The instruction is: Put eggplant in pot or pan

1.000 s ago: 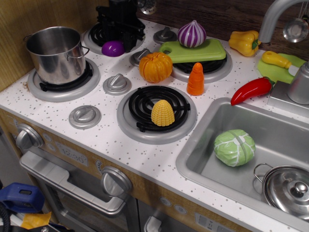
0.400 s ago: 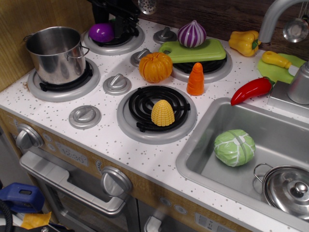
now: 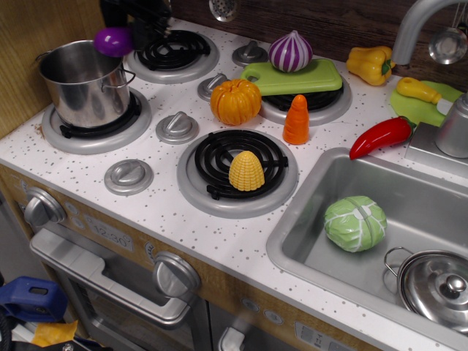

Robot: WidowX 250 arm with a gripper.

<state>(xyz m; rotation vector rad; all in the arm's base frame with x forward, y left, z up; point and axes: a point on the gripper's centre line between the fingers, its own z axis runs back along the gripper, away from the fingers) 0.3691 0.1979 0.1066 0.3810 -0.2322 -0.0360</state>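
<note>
The glossy purple eggplant [image 3: 112, 42] hangs in the air at the far rim of the tall steel pot [image 3: 82, 80], which stands on the front left burner. My black gripper [image 3: 123, 28] is at the top left edge of the view, behind and above the eggplant, and is shut on it. Most of the gripper is cut off by the frame edge, and the eggplant's stem cap is hidden.
An orange pumpkin [image 3: 235, 101], a carrot [image 3: 296, 119] and yellow corn [image 3: 246, 171] sit mid-stove. A striped onion [image 3: 290, 51] lies on the green board [image 3: 292, 76]. The sink [image 3: 307, 234] holds a cabbage [image 3: 355, 223] and a small lidded pot [image 3: 437, 287].
The gripper has lifted the eggplant off the back left burner and carried it left and toward the front, to the pot's far rim.
</note>
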